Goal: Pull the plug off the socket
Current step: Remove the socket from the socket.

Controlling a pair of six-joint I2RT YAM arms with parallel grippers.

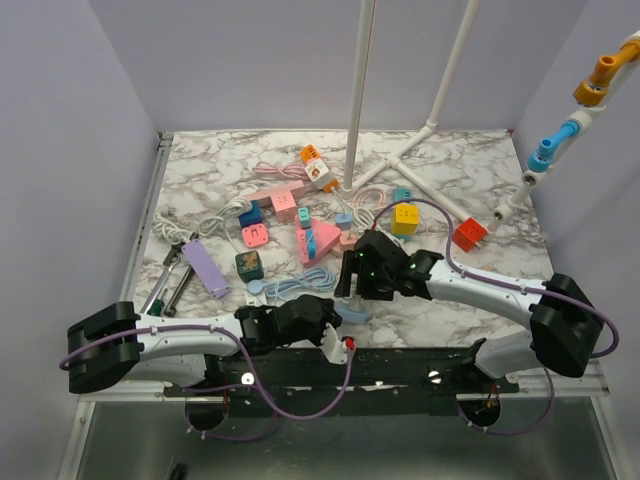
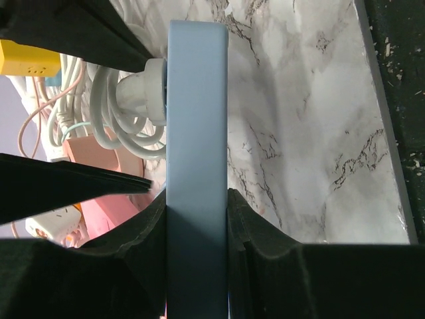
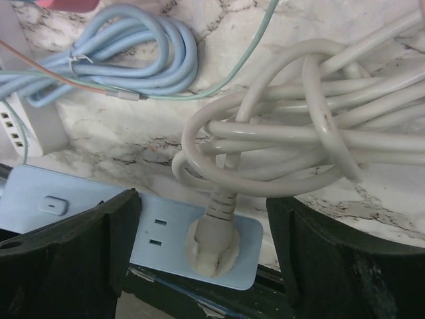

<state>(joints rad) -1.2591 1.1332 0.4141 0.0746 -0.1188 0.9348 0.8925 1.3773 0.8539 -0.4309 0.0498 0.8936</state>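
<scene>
In the overhead view the power strip [image 1: 352, 313] is mostly covered by the two claws, so only a short light-blue end shows, and the plug can just be made out there between the right claw's fingers. From the left wrist the power strip [image 2: 196, 166] is seen edge-on as a narrow blue bar, its lower end cut off by the frame. The left claw [image 2: 197, 219] is clamped on it, one pad pressed flat against each face. The white plug [image 2: 143, 90] sticks out of the strip's left face above that grip, partly hidden by a dark finger. From the right wrist the plug [image 3: 212, 246] sits fully in the power strip [image 3: 40, 196], its prongs out of sight and the strip's near edge showing between the fingers. The right claw [image 3: 204, 219] stands wide apart, one finger to each side of the plug and neither touching it. A tied bundle of white cable [image 3: 299, 133] rises from the plug and lies on the table [image 1: 470, 300] just beyond the strip. The left arm lies low along the table's near edge, while the right arm reaches in from the right and tips its claw [image 1: 360, 265] down over the strip.
</scene>
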